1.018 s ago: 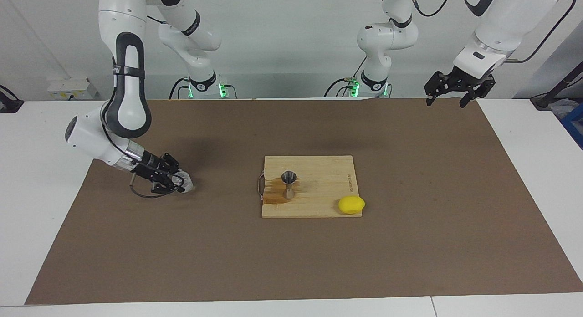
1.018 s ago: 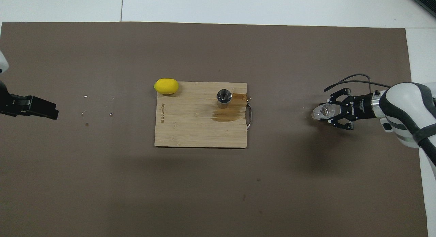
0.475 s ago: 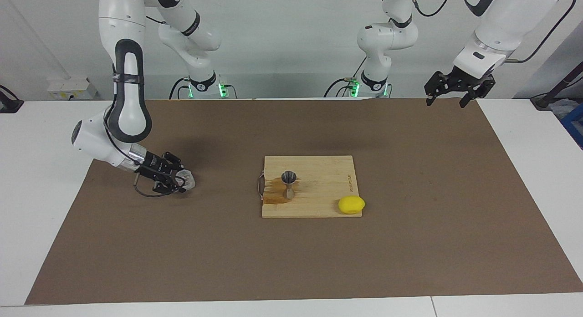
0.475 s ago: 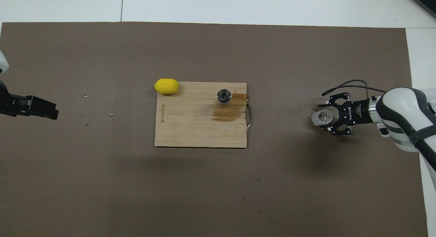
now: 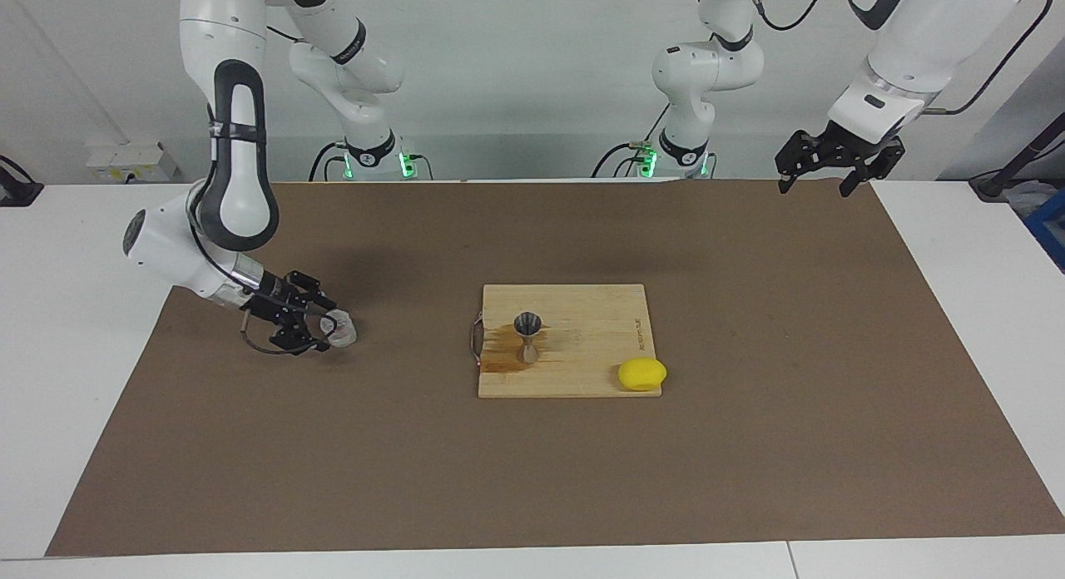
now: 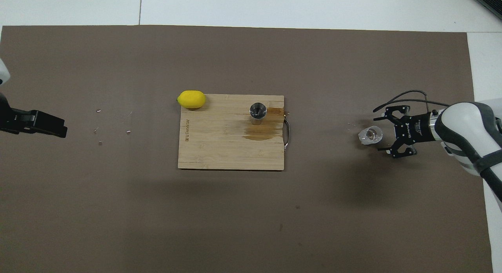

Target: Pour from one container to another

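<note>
R gripper (image 5: pixel 320 328) spread wide, holding nothing; clear cup (image 5: pixel 339 328) sits on mat just off its tips, toward the board (image 5: pixel 582 379). Jigger (image 5: pixel 527 334) upright on board mid-table, well apart from cup. L gripper (image 5: pixel 834 163) spread open, empty, waiting up over its end; R arm far nearer cup.

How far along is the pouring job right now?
Pouring looks done: brown liquid stains the cutting board beside the jigger. The clear cup stands on the mat, right hand open beside it. Left hand waits raised. Only pulling away seems left.
</note>
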Available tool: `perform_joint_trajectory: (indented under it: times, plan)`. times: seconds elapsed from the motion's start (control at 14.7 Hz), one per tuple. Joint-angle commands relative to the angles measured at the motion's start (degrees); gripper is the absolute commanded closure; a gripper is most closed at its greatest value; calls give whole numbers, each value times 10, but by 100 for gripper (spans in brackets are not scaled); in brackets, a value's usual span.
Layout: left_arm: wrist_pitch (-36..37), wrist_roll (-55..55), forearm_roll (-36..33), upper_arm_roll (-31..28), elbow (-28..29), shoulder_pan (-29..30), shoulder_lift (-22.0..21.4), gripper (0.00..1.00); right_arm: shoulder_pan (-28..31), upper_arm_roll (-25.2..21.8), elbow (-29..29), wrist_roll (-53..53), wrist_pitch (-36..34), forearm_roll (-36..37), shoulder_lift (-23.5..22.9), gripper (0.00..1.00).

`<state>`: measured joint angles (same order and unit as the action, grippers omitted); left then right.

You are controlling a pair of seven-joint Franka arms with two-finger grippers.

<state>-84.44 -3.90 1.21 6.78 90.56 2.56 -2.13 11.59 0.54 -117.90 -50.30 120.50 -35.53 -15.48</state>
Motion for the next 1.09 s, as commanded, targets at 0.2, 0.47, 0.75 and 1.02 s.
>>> perform_joint_trajectory:
  times: [0.2,0.47,0.75,1.02]
  plan:
    - [-1,-4,5,-1,9,2,-7,0,1,6,-9,55,7,114,41,1]
    - [-1,-4,5,-1,9,2,-7,0,-2,7,0,118,4,177,63,1]
    - [-1,-4,5,-1,9,2,-7,0,-24,10,-1,215,-33,255,73,1]
    - [-1,-4,5,-1,9,2,-7,0,-78,10,-1,264,-37,350,92,1]
